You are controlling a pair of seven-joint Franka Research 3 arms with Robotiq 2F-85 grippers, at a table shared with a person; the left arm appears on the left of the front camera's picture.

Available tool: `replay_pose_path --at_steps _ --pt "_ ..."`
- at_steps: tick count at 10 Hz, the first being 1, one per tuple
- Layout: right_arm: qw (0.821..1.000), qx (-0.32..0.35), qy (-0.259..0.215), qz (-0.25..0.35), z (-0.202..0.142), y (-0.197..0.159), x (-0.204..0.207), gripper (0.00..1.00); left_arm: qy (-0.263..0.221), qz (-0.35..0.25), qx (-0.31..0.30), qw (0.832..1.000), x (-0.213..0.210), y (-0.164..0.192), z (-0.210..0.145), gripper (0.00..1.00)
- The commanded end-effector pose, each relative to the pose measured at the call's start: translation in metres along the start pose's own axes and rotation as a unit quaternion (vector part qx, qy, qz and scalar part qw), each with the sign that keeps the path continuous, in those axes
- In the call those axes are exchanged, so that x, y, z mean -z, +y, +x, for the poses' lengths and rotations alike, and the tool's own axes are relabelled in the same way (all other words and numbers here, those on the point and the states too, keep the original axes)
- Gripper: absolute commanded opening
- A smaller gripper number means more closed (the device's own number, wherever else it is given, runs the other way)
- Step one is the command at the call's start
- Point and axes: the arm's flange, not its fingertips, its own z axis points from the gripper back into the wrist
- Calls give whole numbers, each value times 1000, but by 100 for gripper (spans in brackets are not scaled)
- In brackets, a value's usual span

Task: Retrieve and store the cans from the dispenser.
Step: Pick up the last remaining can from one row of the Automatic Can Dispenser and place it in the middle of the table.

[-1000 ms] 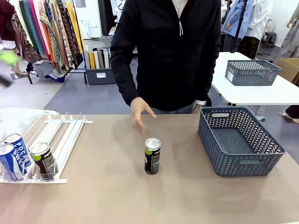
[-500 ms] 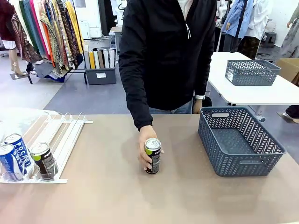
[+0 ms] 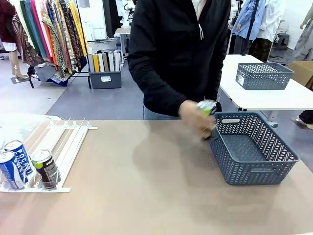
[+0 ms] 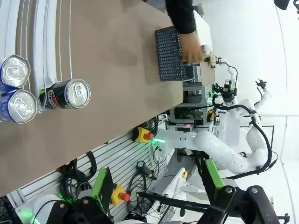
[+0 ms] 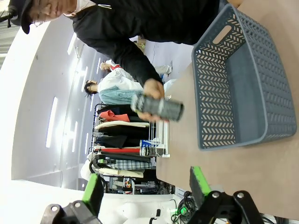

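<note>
Front view: the person's hand (image 3: 194, 117) is clamped on a can (image 3: 207, 106), blurred, just at the basket (image 3: 254, 171) rim. The basket floor lies at 4 o'clock from it. Three cans (image 3: 45, 169) stand in the dispenser (image 3: 63, 142), far off at 8 o'clock.

Left wrist view: the left gripper (image 4: 156, 179) has its fingers apart and empty, and it seems the nearer one to the dispenser.

Right wrist view: the right gripper (image 5: 145, 186) is also apart. The can's long axis looks roughly upright.
</note>
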Motion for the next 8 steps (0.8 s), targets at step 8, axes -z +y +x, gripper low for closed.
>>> replay_pose_path --at_steps 8 --pt "1000 -14 -1 6 1 0 -1 100 82 380 46 920 117 -62 21 100"
